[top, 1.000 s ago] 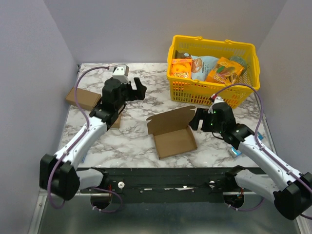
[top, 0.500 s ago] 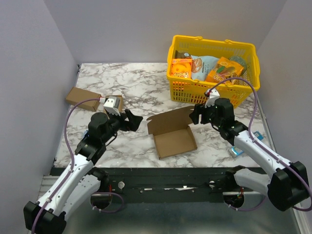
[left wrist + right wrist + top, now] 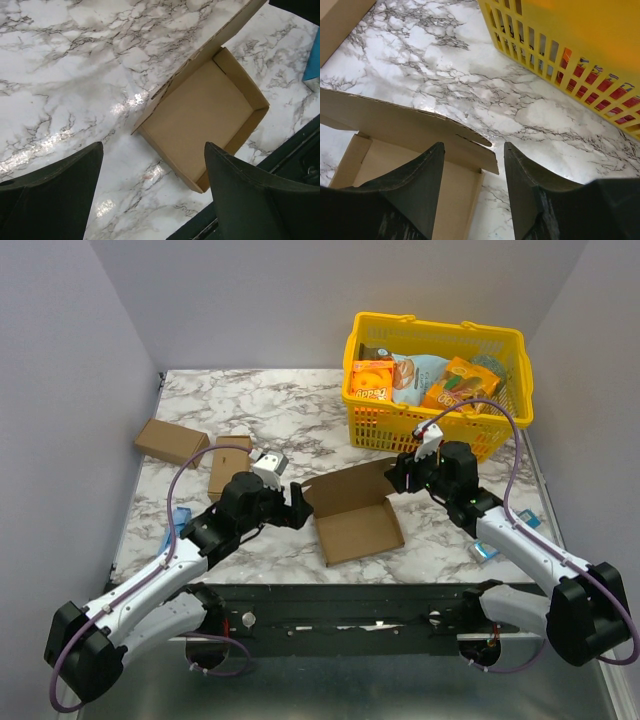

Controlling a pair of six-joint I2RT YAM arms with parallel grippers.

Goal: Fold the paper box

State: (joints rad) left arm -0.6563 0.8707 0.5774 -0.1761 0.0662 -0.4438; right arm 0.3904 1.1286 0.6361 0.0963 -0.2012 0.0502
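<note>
Over the last second the left end effector (image 3: pixel 292 506) has swung from the far-left desk (image 3: pixel 300 420) to the box (image 3: pixel 360 528), mid-desk, lid (image 3: pixel 350 483) open. The right end effector (image 3: pixel 397 476) hangs over the lid's corner. Both spread; folding looks imminent.

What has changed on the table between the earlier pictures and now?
The left gripper came from farther back, near the small boxes, forward to the left edge of the paper box. The right gripper moved slightly toward the box's raised lid. Both are open; nothing was gripped. The paper box, small boxes and basket stayed in place.
</note>
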